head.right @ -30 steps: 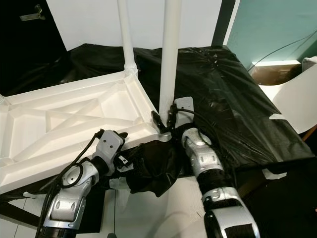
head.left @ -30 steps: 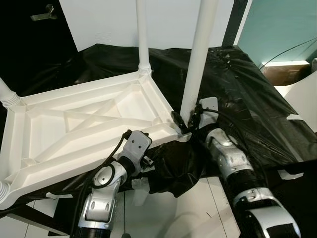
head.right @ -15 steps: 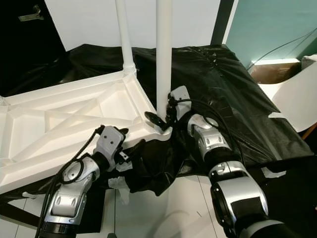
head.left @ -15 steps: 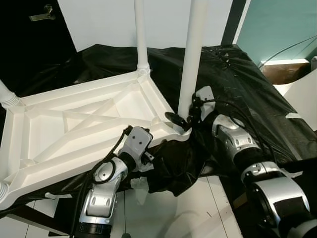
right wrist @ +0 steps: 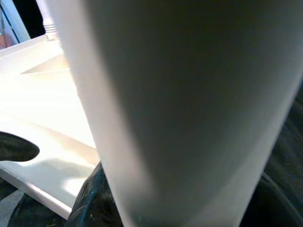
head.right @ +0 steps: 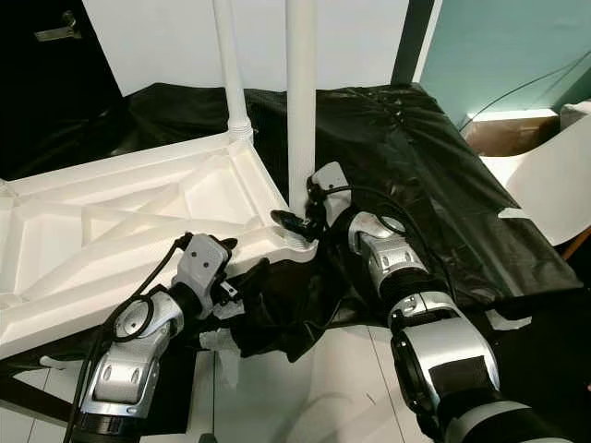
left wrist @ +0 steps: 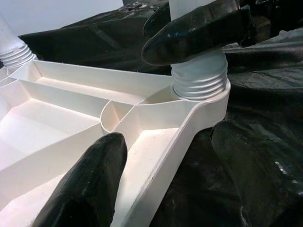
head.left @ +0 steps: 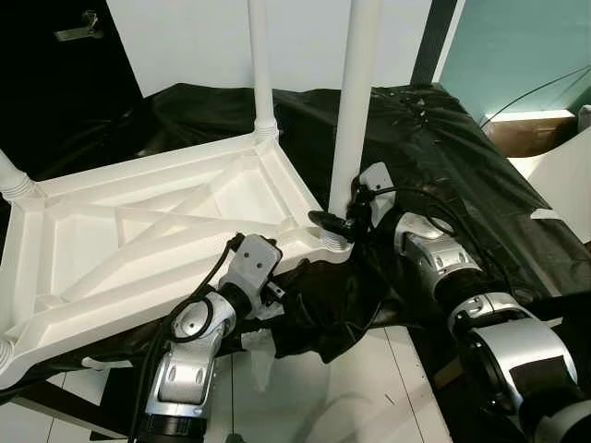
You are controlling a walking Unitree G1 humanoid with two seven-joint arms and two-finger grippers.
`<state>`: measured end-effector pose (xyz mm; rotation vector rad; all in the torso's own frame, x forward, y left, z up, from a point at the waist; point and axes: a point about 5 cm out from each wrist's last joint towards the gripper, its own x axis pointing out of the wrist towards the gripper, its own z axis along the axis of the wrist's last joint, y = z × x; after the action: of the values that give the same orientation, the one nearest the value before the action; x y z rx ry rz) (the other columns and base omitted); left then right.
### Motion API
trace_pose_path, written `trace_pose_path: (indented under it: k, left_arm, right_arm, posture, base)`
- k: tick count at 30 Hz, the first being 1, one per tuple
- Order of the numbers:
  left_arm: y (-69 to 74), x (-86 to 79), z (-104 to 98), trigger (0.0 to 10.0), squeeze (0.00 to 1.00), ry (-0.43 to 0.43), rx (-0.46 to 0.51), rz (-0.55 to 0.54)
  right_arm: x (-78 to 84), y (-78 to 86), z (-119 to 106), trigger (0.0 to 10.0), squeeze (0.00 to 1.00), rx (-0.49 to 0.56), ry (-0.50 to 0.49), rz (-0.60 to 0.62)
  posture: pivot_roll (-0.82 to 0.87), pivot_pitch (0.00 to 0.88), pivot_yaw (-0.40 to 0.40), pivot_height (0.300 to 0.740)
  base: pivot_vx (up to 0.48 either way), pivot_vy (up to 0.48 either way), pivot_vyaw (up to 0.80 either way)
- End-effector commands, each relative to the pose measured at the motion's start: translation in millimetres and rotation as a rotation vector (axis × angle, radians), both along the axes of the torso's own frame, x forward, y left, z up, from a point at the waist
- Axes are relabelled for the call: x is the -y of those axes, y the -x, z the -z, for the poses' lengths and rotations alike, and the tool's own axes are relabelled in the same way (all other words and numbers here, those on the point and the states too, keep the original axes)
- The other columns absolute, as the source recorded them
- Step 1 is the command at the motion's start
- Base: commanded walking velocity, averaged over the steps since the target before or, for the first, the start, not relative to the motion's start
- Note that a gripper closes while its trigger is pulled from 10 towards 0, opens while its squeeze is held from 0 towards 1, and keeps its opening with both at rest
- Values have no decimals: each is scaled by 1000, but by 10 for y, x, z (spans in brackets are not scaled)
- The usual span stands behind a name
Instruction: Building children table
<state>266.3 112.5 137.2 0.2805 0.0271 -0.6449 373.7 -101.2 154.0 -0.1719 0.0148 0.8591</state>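
The white plastic table top (head.left: 138, 231) lies upside down on a black-covered surface. Its near right leg (head.left: 355, 92) stands upright in the corner socket, with a ribbed collar (left wrist: 199, 82) at its foot. My right gripper (head.left: 340, 217) is shut on the base of this leg, one finger (left wrist: 199, 28) pressed just above the collar. My left gripper (left wrist: 168, 137) is open and straddles the front rim close to that corner, one finger (left wrist: 85, 189) above the frame and the other outside above the cloth. A far leg (head.left: 259, 65) also stands upright.
A black sheet (head.left: 443, 138) drapes over the work surface and hangs off its front edge. White tiled floor (head.left: 351, 388) lies below my arms. A white panel (head.left: 563, 185) sits at the right. Another leg stub (head.left: 14, 180) rises at the left corner.
My right wrist has turned and shifted back around the foot of the near leg, and that leg now stands straighter. The left gripper stays at the front rim.
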Motion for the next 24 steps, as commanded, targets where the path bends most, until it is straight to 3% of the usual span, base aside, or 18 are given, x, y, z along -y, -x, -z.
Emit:
trace_pose_path:
  k: [1, 10, 15, 24]
  left_arm:
    - [-2, -27, 21, 10000, 0, -8, 13, -87]
    - [26, -18, 44, 10000, 0, -4, 1, -84]
    - [37, -41, 36, 10000, 0, -4, -1, -90]
    - [15, -8, 33, 10000, 0, 0, 2, -76]
  right_arm:
    - [-2, 41, 205, 10000, 0, -68, 43, 61]
    - [-138, 87, 325, 10000, 0, -128, -66, 285]
    - [-299, 209, 374, 10000, 0, -130, -161, 520]
    - [-348, 258, 346, 10000, 0, -141, -188, 573]
  posture:
    - [83, 0, -21, 740]
    - [80, 0, -15, 740]
    - [86, 0, -14, 740]
    - [71, 0, -18, 740]
  base:
    - [0, 0, 0]
    - [0, 0, 0]
    - [0, 0, 0]
    - [0, 0, 0]
